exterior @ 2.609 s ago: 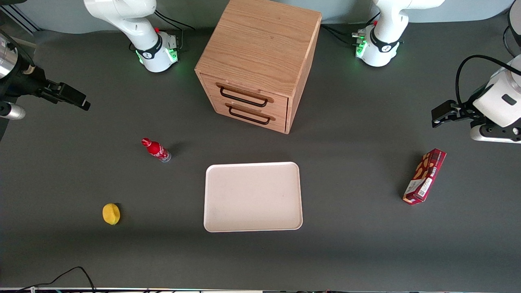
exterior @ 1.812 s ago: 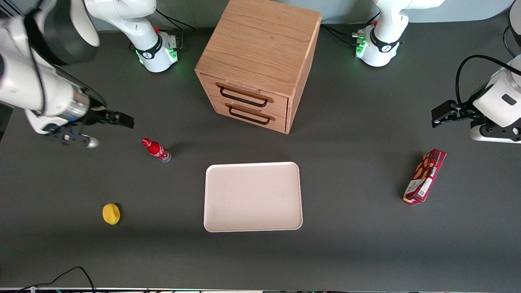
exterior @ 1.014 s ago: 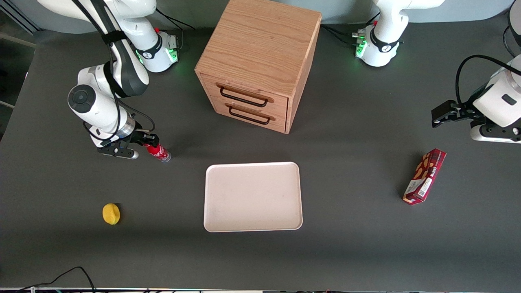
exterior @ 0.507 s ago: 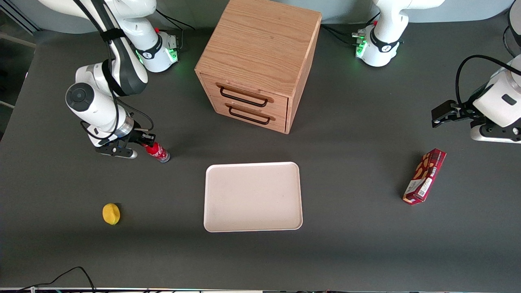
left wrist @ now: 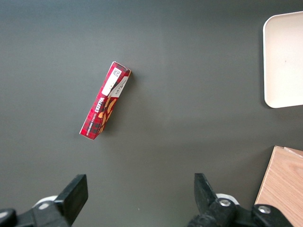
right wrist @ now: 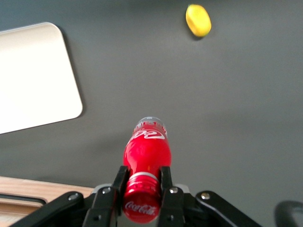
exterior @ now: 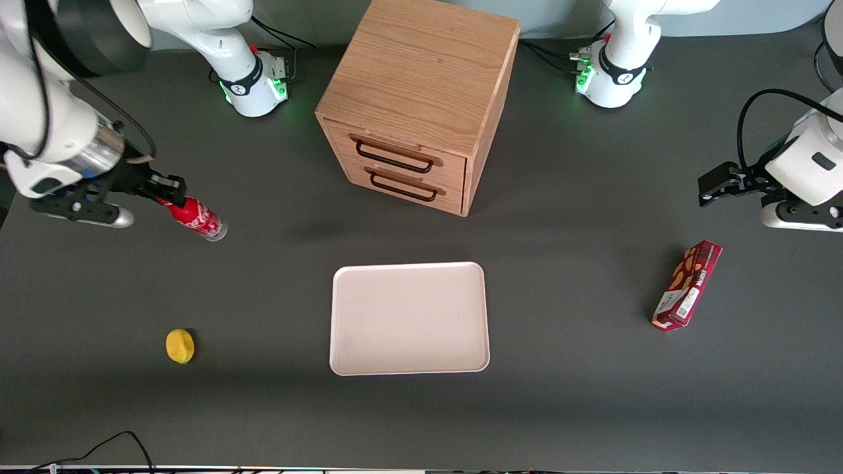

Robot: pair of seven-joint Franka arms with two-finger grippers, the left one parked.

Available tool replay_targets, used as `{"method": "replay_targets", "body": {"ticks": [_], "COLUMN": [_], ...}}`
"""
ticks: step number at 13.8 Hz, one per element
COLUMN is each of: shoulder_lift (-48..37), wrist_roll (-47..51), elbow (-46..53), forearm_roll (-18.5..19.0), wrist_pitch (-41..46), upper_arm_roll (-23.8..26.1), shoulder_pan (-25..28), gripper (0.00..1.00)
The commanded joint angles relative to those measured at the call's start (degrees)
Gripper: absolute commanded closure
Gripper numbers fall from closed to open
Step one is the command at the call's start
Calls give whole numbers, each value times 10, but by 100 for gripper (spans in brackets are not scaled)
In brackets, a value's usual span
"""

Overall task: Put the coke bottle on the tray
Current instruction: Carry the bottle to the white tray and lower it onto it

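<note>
One light, stiff, likely slick coke bottle [exterior: 195,216], pinched at the cap by the gripper [right wrist: 142,185] jaws, hanging above the bench, well apart from the tray [exterior: 409,318].

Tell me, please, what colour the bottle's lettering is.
White on the red coke bottle, seen best from the right wrist; the gripper holds it.

One coke bottle [exterior: 197,218], one tray [exterior: 408,318], one lemon [exterior: 179,346], one snack box [exterior: 687,285] (dark red), two grippers [exterior: 170,191].
</note>
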State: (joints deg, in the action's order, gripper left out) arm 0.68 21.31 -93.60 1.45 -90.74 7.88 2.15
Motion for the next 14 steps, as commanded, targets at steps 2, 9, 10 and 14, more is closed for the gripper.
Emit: {"method": "replay_targets", "body": {"ticks": [2,9,10,14], "shoulder_lift": [220,454,475,521], "wrist_roll": [110,393,423,468], "elbow": [316,428,427,425], "forearm_roll": [5,47,63,89], "wrist_pitch": [129,-73,-102,-162], "upper_arm_roll": [50,90,90,90], "shoulder_pan": [11,79,88,109], "gripper": [100,100,100,100]}}
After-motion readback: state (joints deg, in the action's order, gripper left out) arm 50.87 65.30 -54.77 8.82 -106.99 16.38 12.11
